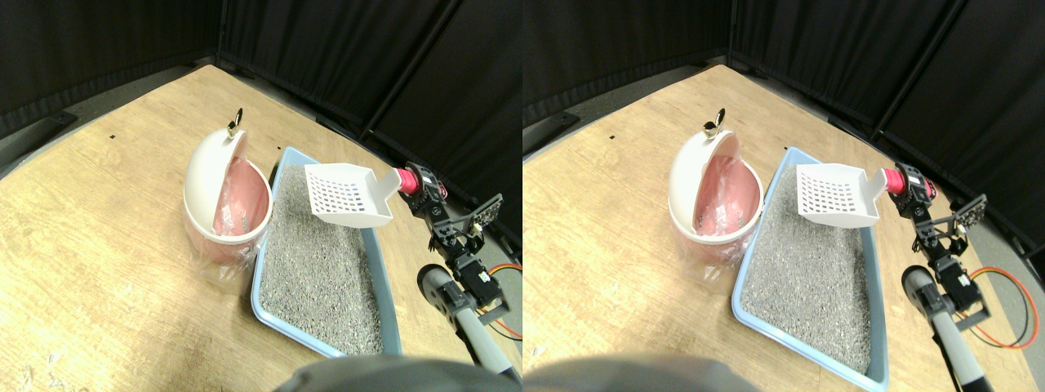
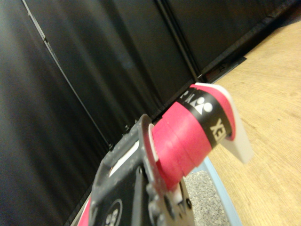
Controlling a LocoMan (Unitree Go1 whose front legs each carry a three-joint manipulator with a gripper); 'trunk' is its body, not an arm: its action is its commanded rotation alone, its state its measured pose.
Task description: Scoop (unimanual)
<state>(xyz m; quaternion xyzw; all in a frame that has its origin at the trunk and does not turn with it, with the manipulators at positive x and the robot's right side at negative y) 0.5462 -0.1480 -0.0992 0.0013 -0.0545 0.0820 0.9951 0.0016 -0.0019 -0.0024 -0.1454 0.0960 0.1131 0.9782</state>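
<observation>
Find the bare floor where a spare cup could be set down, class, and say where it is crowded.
Free: the wooden floor left of the bin, out to the curtains. Crowded: the bin touches the litter tray, the scoop hangs over the tray, and the right manipulator crowds the space right of the tray.

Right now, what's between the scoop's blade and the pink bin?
In the stereo pair view, only the litter tray's blue rim and some grey litter separate the white scoop from the pink bin.

The black band (image 2: 207,115) on the red-wrapped handle (image 2: 181,141) bears white letters, perhaps "EX"; otherwise illegible.
</observation>
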